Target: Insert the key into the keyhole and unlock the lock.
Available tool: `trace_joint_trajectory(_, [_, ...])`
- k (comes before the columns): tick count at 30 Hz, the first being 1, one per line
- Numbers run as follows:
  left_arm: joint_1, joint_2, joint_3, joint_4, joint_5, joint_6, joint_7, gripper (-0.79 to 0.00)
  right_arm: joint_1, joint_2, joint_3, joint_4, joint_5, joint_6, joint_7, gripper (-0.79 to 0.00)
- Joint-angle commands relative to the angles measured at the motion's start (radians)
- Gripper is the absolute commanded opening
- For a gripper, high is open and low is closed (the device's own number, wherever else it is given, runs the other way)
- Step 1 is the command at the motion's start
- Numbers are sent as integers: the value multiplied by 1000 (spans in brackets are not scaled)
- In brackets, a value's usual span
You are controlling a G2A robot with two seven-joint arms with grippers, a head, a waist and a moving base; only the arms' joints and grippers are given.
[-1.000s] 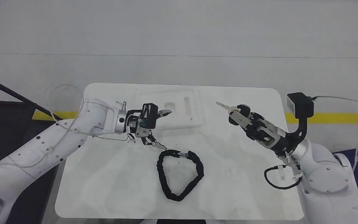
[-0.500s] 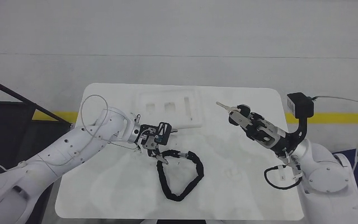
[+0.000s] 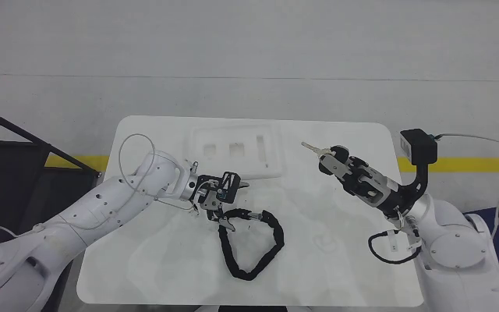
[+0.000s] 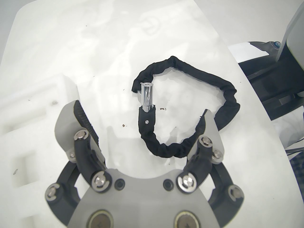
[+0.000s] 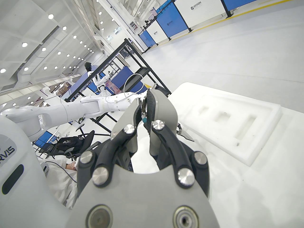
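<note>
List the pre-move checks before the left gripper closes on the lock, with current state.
1. Left gripper open: ok, jaws wide over the lock cylinder.
2. Cylinder clear of the chain sleeve: ok, bare metal shows.
3. Left gripper low enough to close: not ok, still well above it.
4. Key in right gripper: ok, gripped, tip sticking out.
5. Key lined up with lock cylinder: not ok, well apart across the table.
6. Which cylinder end takes the key: cannot tell.

White table (image 3: 335,257), black chain lock (image 4: 163,149), seemingly foam tray (image 3: 234,148)
</note>
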Motion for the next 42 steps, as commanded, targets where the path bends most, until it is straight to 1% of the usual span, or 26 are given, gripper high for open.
trace_joint_trajectory(1, [0,0,0,0,0,0,0,0,0,0,0,0,0,0,0,-785])
trace_joint_trajectory(4, [3,0,-1,0,0,7,-4,0,0,0,0,0,0,0,0,-785])
trace_joint_trajectory(6, [23,1,-13,-7,-12,46,-24,0,0,0,0,0,0,0,0,-785])
trace_joint_trajectory(10, [65,-1,-26,-22,-25,81,-48,0,0,0,0,0,0,0,0,-785])
trace_joint_trajectory(14, [103,-14,-29,-37,19,154,-45,0,0,0,0,0,0,0,0,-785])
trace_joint_trajectory(17, [130,-27,-23,-31,73,195,-3,0,0,0,0,0,0,0,0,-785])
trace_joint_trajectory(23, [156,-56,-14,22,143,199,54,0,0,0,0,0,0,0,0,-785])
trace_joint_trajectory(28, [159,-74,-27,64,157,185,78,0,0,0,0,0,0,0,0,-785])
trace_joint_trajectory(29, [160,-77,-31,70,157,182,82,-58,0,0,0,0,0,0,0,-785])
trace_joint_trajectory(31, [162,-83,-36,80,161,177,86,-296,0,0,0,0,0,0,0,-785])
trace_joint_trajectory(32, [163,-86,-39,83,164,175,87,-388,0,0,0,0,0,0,0,-785])
trace_joint_trajectory(34, [164,-91,-45,89,167,173,87,-379,0,0,0,0,0,0,0,-785])
trace_joint_trajectory(36, [166,-97,-51,92,169,170,87,-320,0,0,0,0,0,0,0,-785])
trace_joint_trajectory(37, [167,-100,-53,94,173,169,84,-314,0,0,0,0,0,0,0,-785])
trace_joint_trajectory(42, [172,-113,-64,106,184,167,71,-329,0,0,0,0,0,0,0,-785])
